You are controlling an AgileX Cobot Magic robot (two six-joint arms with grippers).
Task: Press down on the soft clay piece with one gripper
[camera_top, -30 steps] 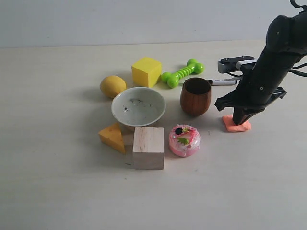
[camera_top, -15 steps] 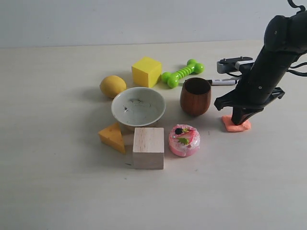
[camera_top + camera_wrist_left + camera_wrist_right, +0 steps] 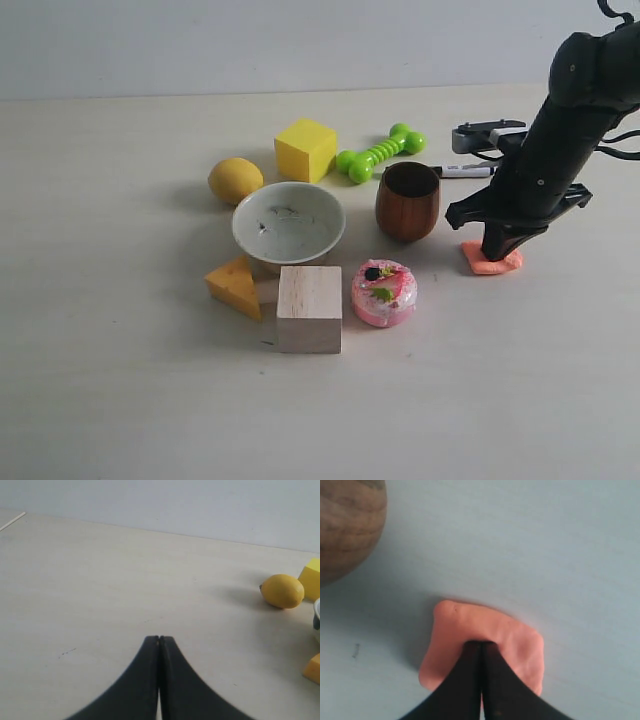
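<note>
The soft clay piece [image 3: 489, 261] [image 3: 454, 630] is a flat salmon-orange lump lying on the table to the right of the wooden cup [image 3: 407, 200]. My right gripper [image 3: 494, 250] [image 3: 481, 644] is shut, fingers pressed together, and their tips sit down on the clay's top, sunk slightly into it. The left gripper [image 3: 159, 639] is also shut with nothing in it, hovering over bare table; it does not show in the exterior view.
A pink cake toy [image 3: 384, 292], wooden block [image 3: 309, 308], orange cheese wedge [image 3: 235, 285], white bowl [image 3: 288, 222], lemon [image 3: 235, 180], yellow cube [image 3: 306, 149] and green bone toy [image 3: 380, 152] fill the middle. A marker [image 3: 462, 171] lies behind the right arm.
The right arm has shifted slightly down over the clay, with its shut tips staying on the lump. The clay has barely moved.
</note>
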